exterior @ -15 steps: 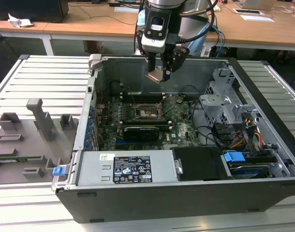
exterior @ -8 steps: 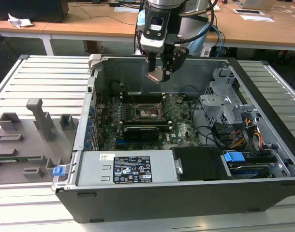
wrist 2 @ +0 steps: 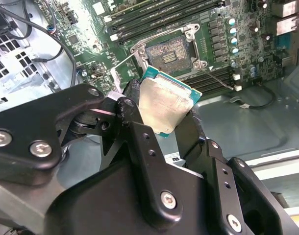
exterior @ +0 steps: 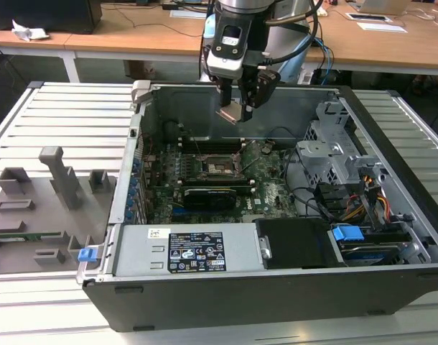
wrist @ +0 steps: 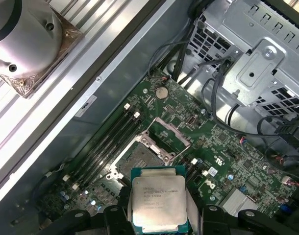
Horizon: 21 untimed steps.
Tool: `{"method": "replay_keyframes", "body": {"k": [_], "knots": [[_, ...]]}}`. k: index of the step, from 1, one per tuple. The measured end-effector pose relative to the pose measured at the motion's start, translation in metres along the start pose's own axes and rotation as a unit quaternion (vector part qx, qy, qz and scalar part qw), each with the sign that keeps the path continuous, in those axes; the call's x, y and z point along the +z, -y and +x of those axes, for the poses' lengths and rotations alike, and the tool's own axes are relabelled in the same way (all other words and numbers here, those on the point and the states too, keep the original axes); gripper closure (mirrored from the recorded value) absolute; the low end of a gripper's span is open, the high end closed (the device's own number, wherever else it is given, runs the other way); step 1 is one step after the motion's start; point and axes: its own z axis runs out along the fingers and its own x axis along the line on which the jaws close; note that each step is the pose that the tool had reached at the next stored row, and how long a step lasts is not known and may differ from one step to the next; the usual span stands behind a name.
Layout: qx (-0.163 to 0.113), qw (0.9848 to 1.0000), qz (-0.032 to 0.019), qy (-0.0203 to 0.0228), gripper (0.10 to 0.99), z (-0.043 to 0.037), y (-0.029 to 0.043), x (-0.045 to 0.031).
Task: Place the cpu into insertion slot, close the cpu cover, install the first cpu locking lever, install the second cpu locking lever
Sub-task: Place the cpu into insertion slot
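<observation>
The cpu (wrist 2: pixel 165 105) is silver-beige, the circuit board (wrist: pixel 223 147) green.

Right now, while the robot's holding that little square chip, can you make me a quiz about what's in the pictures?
1. True or false: the cpu already lies in the insertion slot.
2. What is the gripper shut on? A) a cable B) the cpu C) a screwdriver
3. Fill the gap: in the exterior view, the cpu hangs ____ the green circuit board, inside the open computer case.

Key:
1. False. The slot is empty and the cpu is up in the gripper.
2. B.
3. above.
</observation>
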Motion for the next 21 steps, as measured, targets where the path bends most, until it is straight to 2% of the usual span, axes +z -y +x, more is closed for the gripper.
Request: {"method": "replay_keyframes", "body": {"k": [21], "knots": [[0.032, 0.9995, -0.0006, 0.0028, 0.553, 0.0, 0.0001, 0.0011]]}}
